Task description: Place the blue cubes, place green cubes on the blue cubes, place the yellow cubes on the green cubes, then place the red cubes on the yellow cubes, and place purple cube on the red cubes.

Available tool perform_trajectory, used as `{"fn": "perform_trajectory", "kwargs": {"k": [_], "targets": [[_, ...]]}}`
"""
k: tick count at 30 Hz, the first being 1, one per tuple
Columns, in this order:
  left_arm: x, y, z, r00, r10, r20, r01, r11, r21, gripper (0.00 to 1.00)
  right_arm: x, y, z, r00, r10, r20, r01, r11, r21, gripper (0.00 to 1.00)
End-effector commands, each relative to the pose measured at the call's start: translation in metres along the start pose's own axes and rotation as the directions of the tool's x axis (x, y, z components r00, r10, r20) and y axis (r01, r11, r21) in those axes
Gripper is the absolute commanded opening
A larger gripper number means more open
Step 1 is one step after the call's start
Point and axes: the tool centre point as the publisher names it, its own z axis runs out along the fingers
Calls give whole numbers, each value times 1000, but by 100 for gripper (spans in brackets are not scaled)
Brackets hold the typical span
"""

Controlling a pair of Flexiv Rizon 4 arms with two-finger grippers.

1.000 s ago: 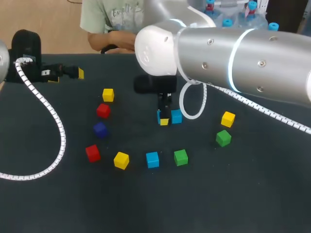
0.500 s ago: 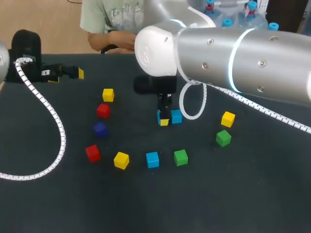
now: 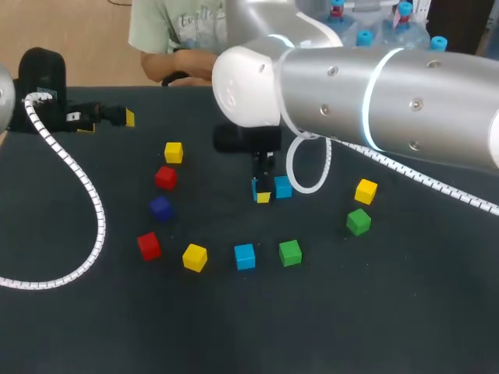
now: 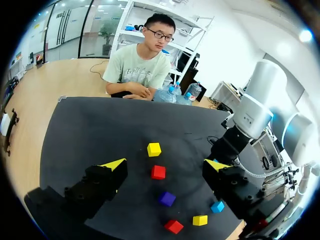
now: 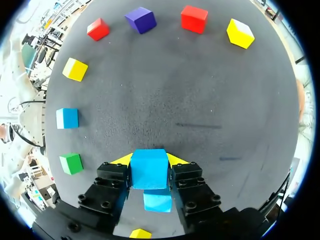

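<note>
- The right end effector [image 3: 263,185] is clenched on a blue cube [image 5: 148,168] near the middle of the dark bench [image 3: 390,312]. Both fingers are pressed against the cube's sides.
- A second blue cube [image 3: 283,186] is seen just beside the held one. Whether the two touch cannot be told.
- A third blue cube [image 3: 245,256] lies well apart, nearer the robot's side of the bench, with a green cube [image 3: 290,252] next to it.
- The left end effector [image 4: 165,166] is spread wide and empty, at the far left of the bench.
- Nothing is stacked yet: the other green cube [image 3: 359,221], three yellow cubes [image 3: 195,257], two red cubes [image 3: 165,177] and the purple cube [image 3: 161,207] lie singly.
- The task is judged to be at its first layer, with the blue base unfinished. The green, yellow, red and purple layers are all left to be built.
</note>
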Motion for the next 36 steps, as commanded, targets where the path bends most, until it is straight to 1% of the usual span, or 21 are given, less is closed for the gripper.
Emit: {"fn": "perform_trajectory", "kwargs": {"k": [1, 2, 3, 4, 5, 6, 15, 19, 22, 28, 36], "targets": [[1, 2, 0, 1000, 1, 6, -1, 1000, 9, 100, 0, 2, 1, 1000, -2, 2, 2, 1000, 2, 9], [1, 2, 0, 1000, 1, 6, -1, 1000, 9, 100, 0, 2, 1, 1000, -3, 1, 3, 1000, 1, 21], [1, 2, 0, 1000, 1, 6, -1, 1000, 9, 100, -1, 2, 1, 1000, -6, 3, 6, 1000, -2, 38], [1, 2, 0, 1000, 1, 6, -1, 1000, 9, 100, -2, 4, 1, 1000, -8, 2, 8, 1000, -2, 47], [1, 2, 0, 1000, 1, 6, -1, 1000, 9, 100, -2, 4, 1, 1000, -8, 3, 8, 1000, -2, 76], [1, 2, 0, 1000, 1, 6, -1, 1000, 9, 100, -2, 5, 0, 1000, -8, 4, 8, 1000, -1, 100], [1, 2, 0, 1000, 1, 6, -1, 1000, 9, 100, -2, 7, -7, 1000, -6, 17, 5, 1000, 25, 100], [1, 2, 0, 1000, 1, 6, -1, 1000, 9, 100, 1, 4, -12, 1000, 2, 32, -3, 999, 47, 100], [1, 2, 0, 1000, 1, 6, -1, 1000, 9, 100, 2, 4, -14, 999, -2, 36, 0, 999, 50, 100], [1, 2, 0, 1000, 1, 6, -1, 1000, 9, 100, 0, 1, -12, 999, -29, 22, 28, 999, 36, 100], [1, 2, 0, 1000, 1, 6, -1, 1000, 9, 100, -4, 5, -13, 995, -99, 4, 98, 993, 70, 100]]}}
